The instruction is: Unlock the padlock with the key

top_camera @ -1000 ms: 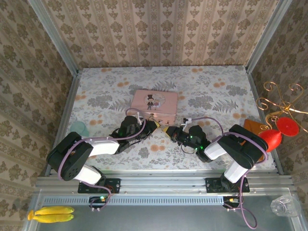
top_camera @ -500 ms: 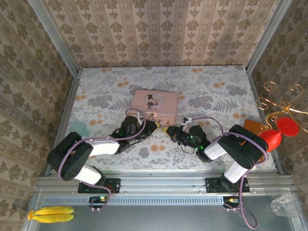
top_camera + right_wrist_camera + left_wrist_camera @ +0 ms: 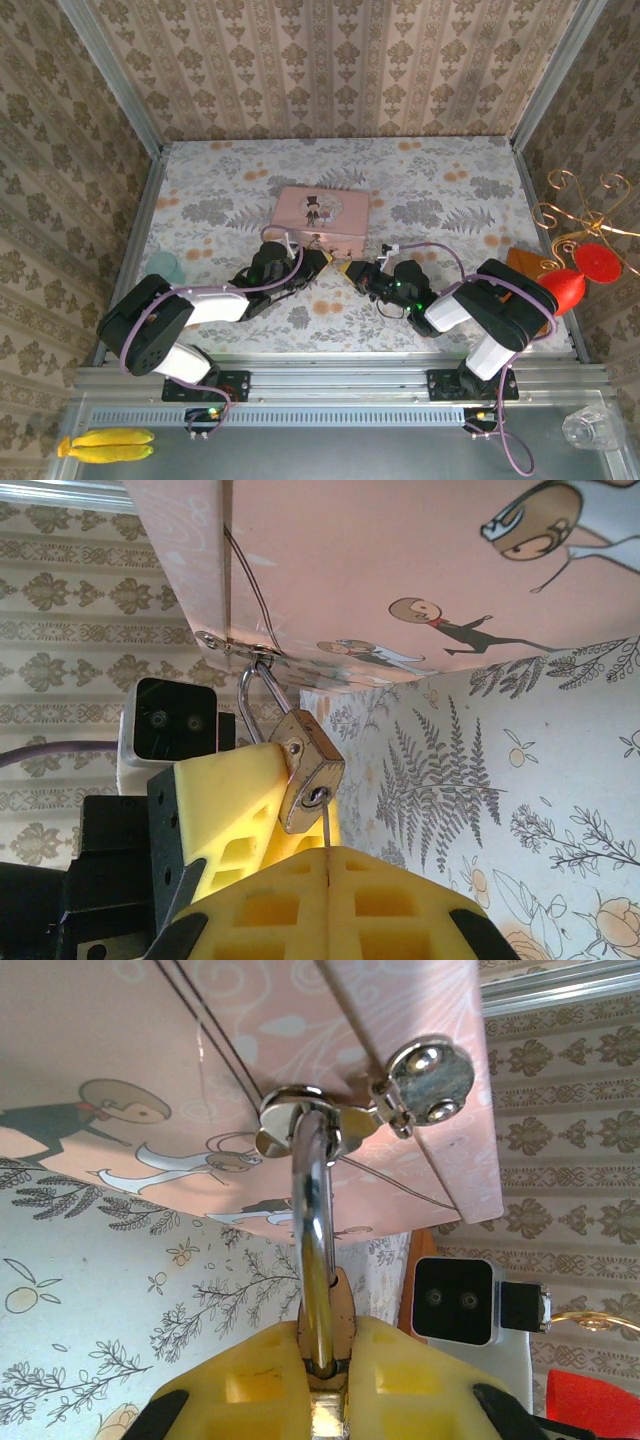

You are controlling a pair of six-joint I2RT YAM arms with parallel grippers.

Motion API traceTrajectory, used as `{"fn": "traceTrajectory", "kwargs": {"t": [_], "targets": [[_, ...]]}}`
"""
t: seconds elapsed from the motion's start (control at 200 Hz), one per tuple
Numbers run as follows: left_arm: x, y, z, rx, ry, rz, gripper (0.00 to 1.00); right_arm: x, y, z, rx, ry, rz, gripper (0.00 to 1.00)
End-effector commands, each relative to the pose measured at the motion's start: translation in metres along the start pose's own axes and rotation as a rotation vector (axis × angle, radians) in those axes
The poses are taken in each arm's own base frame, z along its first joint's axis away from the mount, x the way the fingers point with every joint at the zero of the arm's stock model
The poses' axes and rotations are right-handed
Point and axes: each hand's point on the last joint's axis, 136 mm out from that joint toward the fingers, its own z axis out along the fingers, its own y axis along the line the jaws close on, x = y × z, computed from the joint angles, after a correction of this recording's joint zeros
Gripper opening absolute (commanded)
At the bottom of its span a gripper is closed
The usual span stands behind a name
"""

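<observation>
Left gripper [image 3: 325, 1355] first: its blocky yellow foam-like fingers are clamped on the padlock [image 3: 308, 770], pinching the little brass-coloured body from both flanks. From that body the shackle [image 3: 312, 1230], a thin rod of mirror-bright metal, curves up toward twelve o'clock in the left wrist view. It hooks through a shiny round staple [image 3: 285, 1110] on the pink tin [image 3: 320, 218]. At the staple's three o'clock sits the hasp [image 3: 420, 1078], a chromed disc with two rivets.

The tin is a smooth, rectangular painted box with rounded corners and cartoon figures printed on it. It rests on the table [image 3: 450, 190], whose matte cover is patterned with grey ferns and orange blossoms.

In the right wrist view the padlock hangs tilted at the tin's side wall, its keyhole end pointing to six o'clock. The key [image 3: 326, 832], a dark hairline sliver, runs straight from that keyhole down into the seam between the closed yellow fingers of the right gripper [image 3: 328, 865], which pinches it.

At three o'clock in the overhead view, beyond the table's edge, are a curly gilt wire stand [image 3: 580, 210] and glossy red pieces [image 3: 578, 272].
</observation>
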Motion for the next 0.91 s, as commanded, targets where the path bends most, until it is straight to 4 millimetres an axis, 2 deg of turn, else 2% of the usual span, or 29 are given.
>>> {"fn": "traceTrajectory", "kwargs": {"t": [0.0, 0.315, 0.9], "targets": [[0.004, -0.049, -0.003, 0.179, 0.020, 0.052, 0.00, -0.009, 0.019, -0.001, -0.060, -0.041, -0.006, 0.00], [0.004, -0.042, -0.003, 0.158, 0.016, 0.051, 0.00, -0.013, 0.023, -0.004, -0.072, -0.060, -0.008, 0.00], [0.002, -0.042, -0.002, 0.163, 0.018, 0.047, 0.00, -0.015, 0.030, -0.004, -0.089, -0.068, -0.012, 0.00]]}}
